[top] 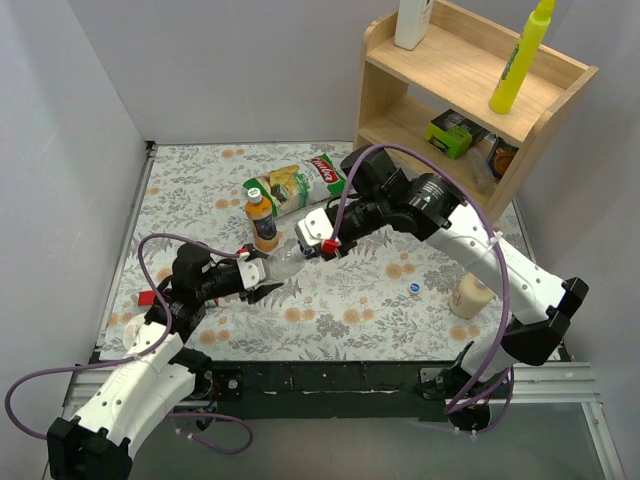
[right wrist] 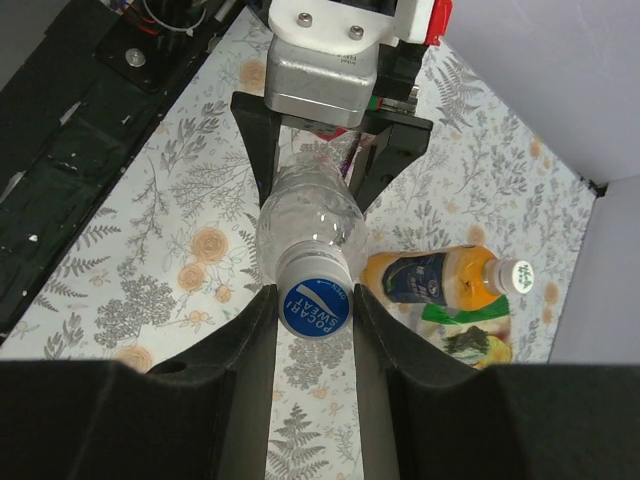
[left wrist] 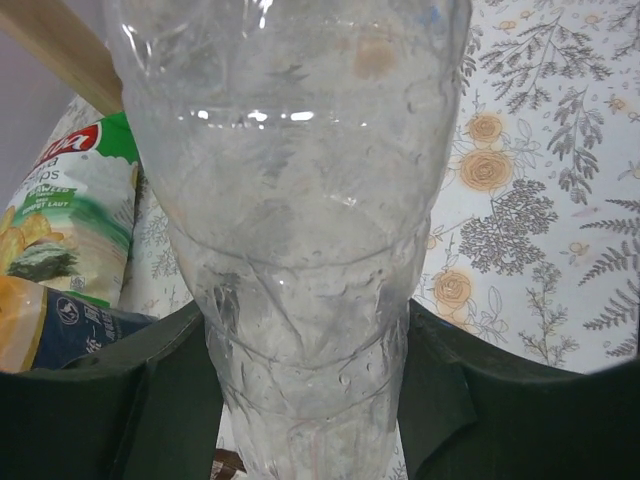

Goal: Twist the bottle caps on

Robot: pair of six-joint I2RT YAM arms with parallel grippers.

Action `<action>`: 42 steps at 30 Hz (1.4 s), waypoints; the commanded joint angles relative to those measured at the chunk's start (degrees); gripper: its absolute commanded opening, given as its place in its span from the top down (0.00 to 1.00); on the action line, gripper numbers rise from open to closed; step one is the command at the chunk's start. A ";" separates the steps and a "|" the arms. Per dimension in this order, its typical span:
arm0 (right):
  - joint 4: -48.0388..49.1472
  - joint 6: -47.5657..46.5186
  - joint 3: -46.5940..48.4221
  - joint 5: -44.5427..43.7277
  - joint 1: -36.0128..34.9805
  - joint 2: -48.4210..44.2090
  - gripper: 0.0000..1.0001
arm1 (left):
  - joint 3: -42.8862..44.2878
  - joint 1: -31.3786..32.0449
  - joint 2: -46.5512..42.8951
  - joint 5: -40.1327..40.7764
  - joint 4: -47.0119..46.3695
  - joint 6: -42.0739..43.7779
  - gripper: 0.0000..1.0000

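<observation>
A clear bottle (top: 287, 260) is held off the table between both grippers, tilted steeply, cap end up. My left gripper (top: 262, 281) is shut on its body (left wrist: 300, 250), with dark fingers (left wrist: 150, 400) on either side. My right gripper (top: 318, 246) is shut on the blue cap (right wrist: 315, 305), which sits on the bottle's neck (right wrist: 310, 215). The orange bottle (top: 264, 224) stands upright behind them with a whitish-green cap (top: 254, 193) on it, and also shows in the right wrist view (right wrist: 440, 278). A second blue cap (top: 414, 288) lies loose on the table. I see a second clear bottle on the shelf.
A chips bag (top: 300, 184) lies behind the orange bottle. A cream cylinder (top: 470, 295) stands at the right. A wooden shelf (top: 470, 75) at the back right carries a tall yellow bottle (top: 520, 60). A small red object (top: 148, 297) lies at the left edge.
</observation>
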State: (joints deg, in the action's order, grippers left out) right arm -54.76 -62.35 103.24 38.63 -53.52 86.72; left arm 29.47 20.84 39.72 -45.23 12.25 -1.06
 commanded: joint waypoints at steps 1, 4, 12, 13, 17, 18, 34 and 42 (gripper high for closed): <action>-3.24 6.94 1.00 1.18 1.66 3.80 0.91 | -3.97 0.96 -3.25 2.94 -18.47 -6.83 1.00; -3.86 15.20 2.84 3.29 4.20 6.70 0.92 | -7.93 0.96 -3.60 7.43 -26.65 -12.55 1.00; -7.55 27.79 8.81 5.05 5.97 14.70 0.94 | -13.21 1.13 1.05 10.34 -40.53 -17.83 1.00; -7.64 28.85 9.17 4.79 5.88 15.23 0.95 | -13.39 1.05 1.84 11.04 -41.51 -18.01 1.00; -6.06 36.40 7.08 1.29 5.71 15.68 0.97 | -13.57 1.31 5.71 14.20 -46.43 -20.03 1.00; -5.36 41.12 6.45 0.40 5.70 15.50 0.98 | -13.39 1.39 7.02 14.82 -47.83 -20.64 1.00; -0.70 59.62 -1.64 -4.36 5.96 17.43 0.99 | -14.79 4.47 10.38 21.85 -49.16 -19.95 1.00; 0.01 60.15 -2.61 0.39 6.76 19.54 0.99 | -16.11 4.65 11.78 22.29 -51.10 -18.72 1.00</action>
State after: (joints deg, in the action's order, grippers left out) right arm -47.77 -5.15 103.37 32.60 -44.93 103.09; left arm 10.66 25.43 52.99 -25.15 -23.33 -18.39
